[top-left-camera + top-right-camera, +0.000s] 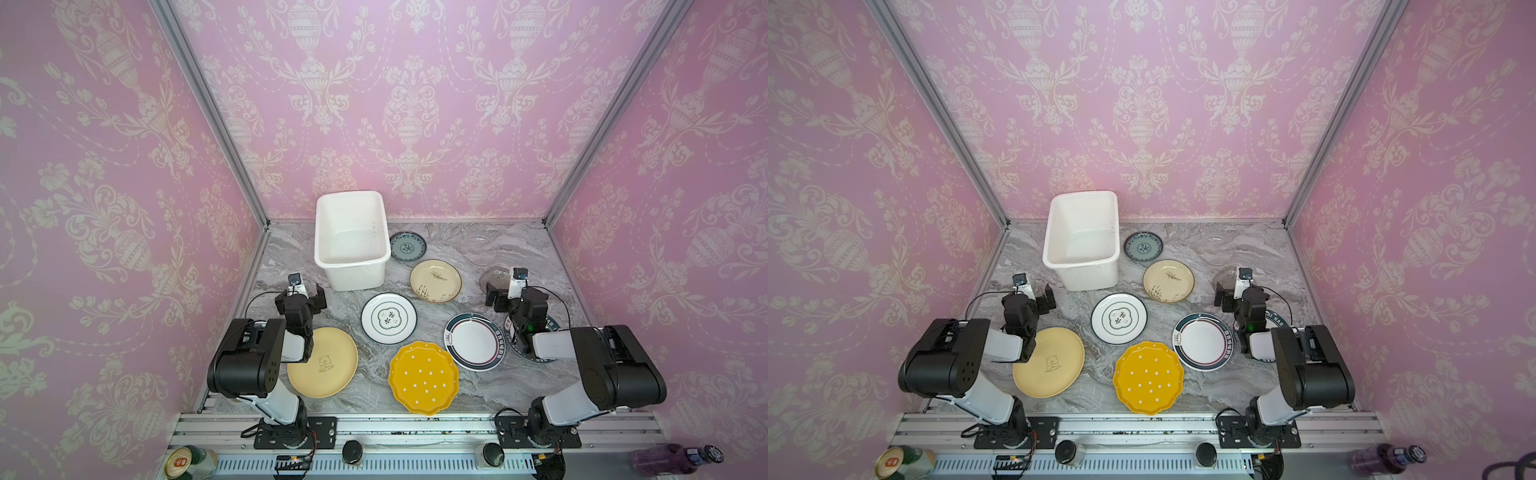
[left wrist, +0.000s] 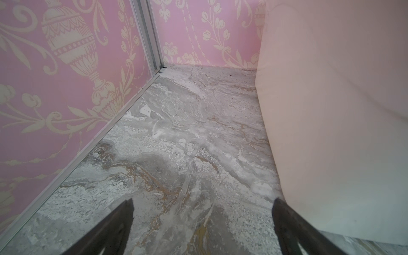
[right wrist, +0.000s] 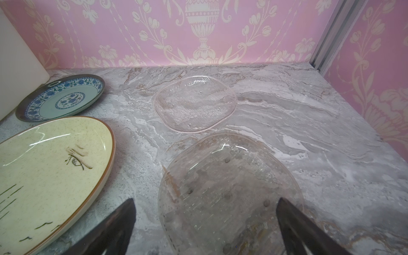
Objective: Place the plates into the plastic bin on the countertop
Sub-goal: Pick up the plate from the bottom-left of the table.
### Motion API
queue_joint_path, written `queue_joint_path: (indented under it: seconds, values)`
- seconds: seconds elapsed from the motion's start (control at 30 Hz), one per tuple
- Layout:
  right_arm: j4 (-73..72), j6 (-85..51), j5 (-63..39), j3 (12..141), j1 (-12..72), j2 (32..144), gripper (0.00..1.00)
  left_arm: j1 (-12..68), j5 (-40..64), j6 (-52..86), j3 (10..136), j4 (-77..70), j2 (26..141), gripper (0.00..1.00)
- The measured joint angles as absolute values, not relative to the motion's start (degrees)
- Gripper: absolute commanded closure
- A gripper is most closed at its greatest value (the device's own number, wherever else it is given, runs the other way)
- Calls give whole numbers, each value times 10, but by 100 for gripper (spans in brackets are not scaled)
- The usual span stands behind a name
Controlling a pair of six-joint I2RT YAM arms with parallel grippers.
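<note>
Pink, cream-urn-patterned wallpaper covers 3 walls joined by aluminium posts.

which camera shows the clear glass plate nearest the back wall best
The right wrist view: the clear glass plate lies unobstructed on the countertop, its whole rim plain. In both top views it is only a faint outline. The left wrist view misses it, showing the plastic bin and countertop.

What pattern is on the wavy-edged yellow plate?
The wavy-edged yellow plate has small white dots, clearest in a top view.

Nine plates; one plastic bin; one can; one bottle.
</note>
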State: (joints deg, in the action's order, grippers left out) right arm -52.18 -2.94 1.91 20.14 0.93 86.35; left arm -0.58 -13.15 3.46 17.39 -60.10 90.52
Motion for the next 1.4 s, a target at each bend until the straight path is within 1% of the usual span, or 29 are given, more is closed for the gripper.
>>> queue_joint_path:
  seconds: [0.1, 0.2, 0.27, 0.37, 0.43, 0.53, 0.7, 0.8, 0.9, 1.0, 1.1, 1.23, 1.4]
  values:
    - [-469, -27, 14, 206, 9, 810, 0, -6, -157, 37, 171, -543, 819, 1]
    - [-378, -41, 8, 239, 10, 740, 0, -6, -177, 40, 174, -475, 710, 1]
    - [-301, -84, 10, 280, 11, 698, 0, -6, -186, 44, 186, -408, 638, 1]
    - [-164, -200, 13, 364, 10, 648, 0, -6, -196, 64, 221, -284, 537, 1]
    - [-98, -258, -18, 412, 2, 626, 0, -6, -200, 93, 258, -188, 479, 1]
    - [-38, -330, -75, 440, -5, 598, 0, -6, -200, 146, 326, -42, 412, 1]
    - [83, -402, -153, 469, 9, 575, 2, -6, -179, 253, 426, 165, 346, 1]
    - [158, -422, -176, 513, 51, 574, 4, -6, -126, 305, 457, 243, 333, 1]
    - [204, -448, -182, 542, 125, 568, 6, -6, -56, 346, 473, 306, 347, 1]
    - [226, -494, -178, 545, 232, 561, 8, -6, -1, 376, 501, 376, 402, 1]
    - [226, -543, -156, 544, 345, 574, 9, -6, 30, 392, 537, 453, 480, 1]
    - [218, -575, -139, 564, 473, 657, 8, -6, 37, 400, 569, 550, 562, 1]
    - [207, -579, -142, 635, 558, 808, 9, -10, 1, 415, 574, 621, 585, 1]
